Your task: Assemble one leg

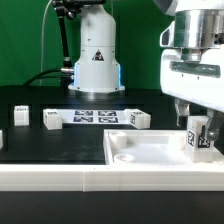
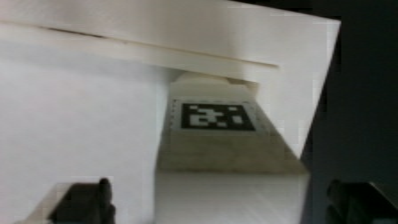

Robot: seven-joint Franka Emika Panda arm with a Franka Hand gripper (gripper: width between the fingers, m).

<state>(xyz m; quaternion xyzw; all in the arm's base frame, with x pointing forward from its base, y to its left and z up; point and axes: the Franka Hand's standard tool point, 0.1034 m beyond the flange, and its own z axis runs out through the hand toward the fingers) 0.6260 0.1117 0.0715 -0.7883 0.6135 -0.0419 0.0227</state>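
Note:
A leg (image 1: 198, 139), a small white square post with a black-and-white tag, stands upright on the right end of the flat white tabletop (image 1: 150, 152). My gripper (image 1: 197, 127) hangs over it, one finger on each side of the post. In the wrist view the leg (image 2: 222, 150) runs up between the two dark fingertips (image 2: 86, 202), with a gap on each side, so the gripper (image 2: 217, 205) is open and holds nothing. The tabletop (image 2: 71, 100) fills the area behind the leg.
Four more legs lie on the black table: three at the exterior view's left (image 1: 22, 117) (image 1: 51, 120) and one near the middle (image 1: 140, 119). The marker board (image 1: 97, 117) lies between them. The robot base (image 1: 95, 60) stands behind.

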